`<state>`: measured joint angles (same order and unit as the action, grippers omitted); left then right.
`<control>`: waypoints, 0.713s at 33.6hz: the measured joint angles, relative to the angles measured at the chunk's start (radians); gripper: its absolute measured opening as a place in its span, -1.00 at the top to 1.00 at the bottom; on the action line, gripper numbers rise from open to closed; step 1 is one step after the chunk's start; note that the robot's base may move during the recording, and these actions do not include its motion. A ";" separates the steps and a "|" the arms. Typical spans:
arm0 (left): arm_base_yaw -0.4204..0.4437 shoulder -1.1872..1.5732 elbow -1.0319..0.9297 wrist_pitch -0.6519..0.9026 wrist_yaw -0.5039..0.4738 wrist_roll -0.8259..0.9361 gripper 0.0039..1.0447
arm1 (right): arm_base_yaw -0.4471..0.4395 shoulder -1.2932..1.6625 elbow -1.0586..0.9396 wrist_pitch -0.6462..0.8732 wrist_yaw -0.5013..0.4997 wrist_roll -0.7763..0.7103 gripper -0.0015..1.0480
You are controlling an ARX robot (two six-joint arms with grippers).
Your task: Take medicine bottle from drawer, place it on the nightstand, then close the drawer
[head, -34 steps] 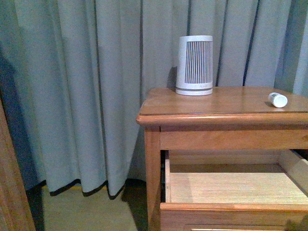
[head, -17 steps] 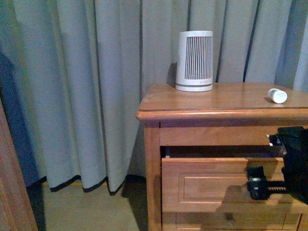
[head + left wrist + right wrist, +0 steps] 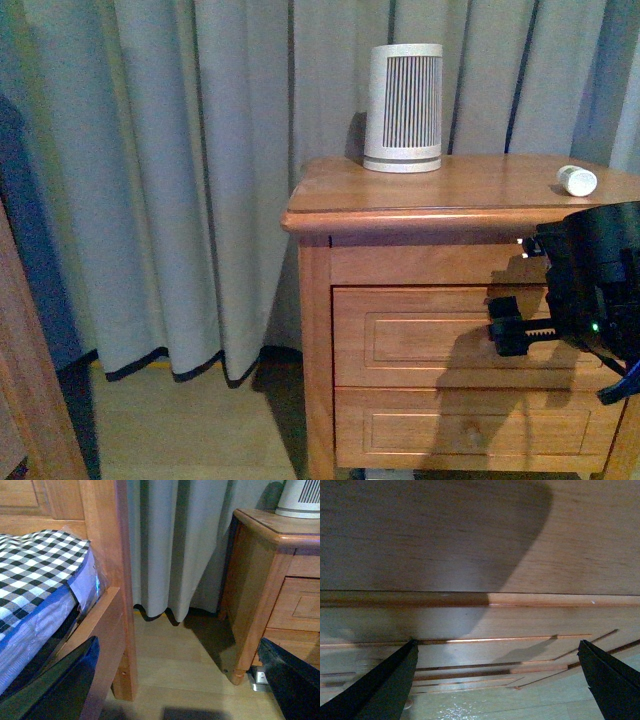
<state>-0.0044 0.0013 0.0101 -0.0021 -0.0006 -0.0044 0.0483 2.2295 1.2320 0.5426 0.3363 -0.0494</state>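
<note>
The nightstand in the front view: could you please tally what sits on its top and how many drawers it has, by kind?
Small white medicine bottle, lying on its side: 1
Ribbed white-and-grey cylinder, upright: 1
Drawers, upper and lower, both shut: 2
Total: 4, all on the nightstand

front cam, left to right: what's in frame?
bed frame edge → curtain → ribbed cylinder on the nightstand → right gripper in front of the drawer → medicine bottle on the nightstand top.
</note>
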 joint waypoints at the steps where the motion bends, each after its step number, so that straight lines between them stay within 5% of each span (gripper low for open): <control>1: 0.000 0.000 0.000 0.000 0.000 0.000 -0.88 | 0.000 -0.005 -0.005 0.003 0.000 0.002 -0.87; 11: 0.000 0.000 0.000 0.000 0.000 0.000 -0.88 | 0.018 -0.238 -0.226 -0.025 -0.021 0.125 -0.87; 24: 0.000 0.000 0.000 0.000 0.000 0.000 -0.88 | -0.051 -0.987 -0.702 -0.191 -0.037 0.256 -0.87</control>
<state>-0.0044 0.0013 0.0101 -0.0021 -0.0006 -0.0044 -0.0029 1.2423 0.5304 0.3519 0.2993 0.2062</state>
